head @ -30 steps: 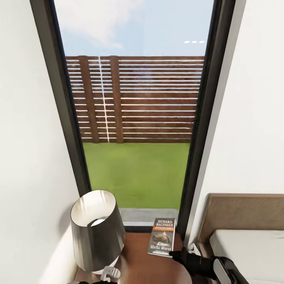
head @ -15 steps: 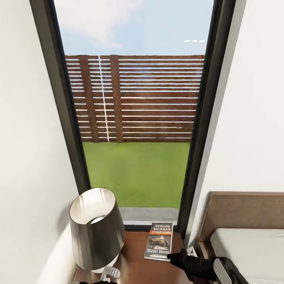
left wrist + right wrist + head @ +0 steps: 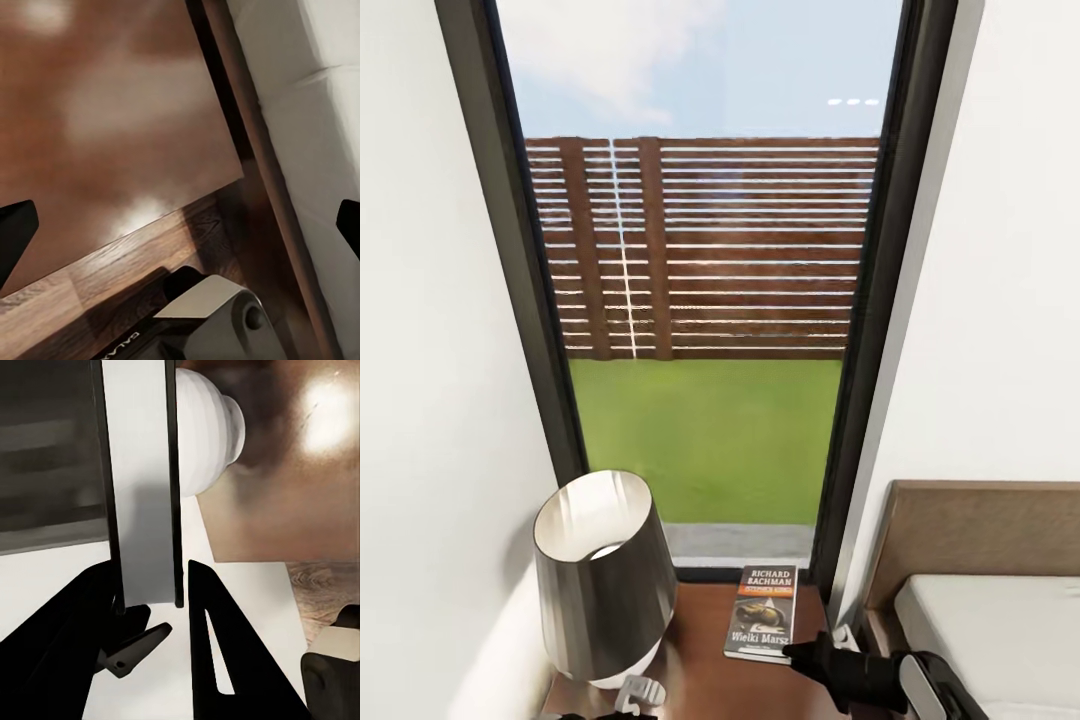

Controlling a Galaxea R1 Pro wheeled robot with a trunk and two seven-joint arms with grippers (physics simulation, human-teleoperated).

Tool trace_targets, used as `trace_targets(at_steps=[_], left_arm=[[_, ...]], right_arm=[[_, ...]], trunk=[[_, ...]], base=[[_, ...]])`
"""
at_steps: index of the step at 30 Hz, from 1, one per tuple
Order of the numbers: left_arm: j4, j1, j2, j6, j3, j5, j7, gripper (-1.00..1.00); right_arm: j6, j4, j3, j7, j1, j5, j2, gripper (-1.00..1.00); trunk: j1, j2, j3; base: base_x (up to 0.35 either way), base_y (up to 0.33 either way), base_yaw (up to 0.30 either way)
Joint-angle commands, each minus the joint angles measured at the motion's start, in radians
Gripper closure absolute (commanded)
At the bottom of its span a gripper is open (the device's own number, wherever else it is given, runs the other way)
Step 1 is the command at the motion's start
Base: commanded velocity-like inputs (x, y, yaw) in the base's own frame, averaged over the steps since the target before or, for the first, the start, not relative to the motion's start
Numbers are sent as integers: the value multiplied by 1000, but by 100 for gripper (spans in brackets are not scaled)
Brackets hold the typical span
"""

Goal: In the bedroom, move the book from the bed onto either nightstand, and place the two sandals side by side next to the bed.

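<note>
The thin dark paperback book (image 3: 764, 612) is held above the glossy reddish-brown wooden nightstand (image 3: 705, 650); the right gripper (image 3: 150, 592) pinches its white page edge (matte black fingers); keep the grip and carry the book further left over the nightstand, then lower it clear of the metallic conical lamp (image 3: 603, 575); the left gripper's (image 3: 187, 225) jaws stand wide.

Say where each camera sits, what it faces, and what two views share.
Head view: on the robot's head, facing forward-down at a tall dark-framed window, grey lamp, dark paperback book held above reddish-brown wooden nightstand; black right hand shows.
Left wrist view: on the left arm, facing the nightstand top and pale mattress; open left hand shows.
Right wrist view: along the right hand, fingers flanking the book.
Shared: head and left wrist views both show nightstand and mattress.
</note>
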Motion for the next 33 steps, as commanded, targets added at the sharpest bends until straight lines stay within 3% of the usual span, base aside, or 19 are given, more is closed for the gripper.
trace_targets(at_steps=[1, 28, 32, 33], left_arm=[[0, -1, 0, 0, -8, 9, -2, -100], [-1, 0, 1, 1, -5, 9, -3, -100], [-56, -1, 10, 4, 1, 11, -97, -100], [-105, -1, 20, 20, 11, 22, -209, -100]], right_arm=[[5, 0, -4, 4, -1, 3, 2, 100], [2, 0, -1, 2, -1, 3, 11, 100], [1, 0, -1, 1, -1, 5, 43, 100], [1, 0, -1, 1, -1, 6, 49, 100]], trunk=[[4, -8, -4], [107, -197, -89], [123, -225, -102], [127, -232, -105]], base=[[0, 0, 0], [0, 0, 0], [0, 0, 0], [0, 0, 0]])
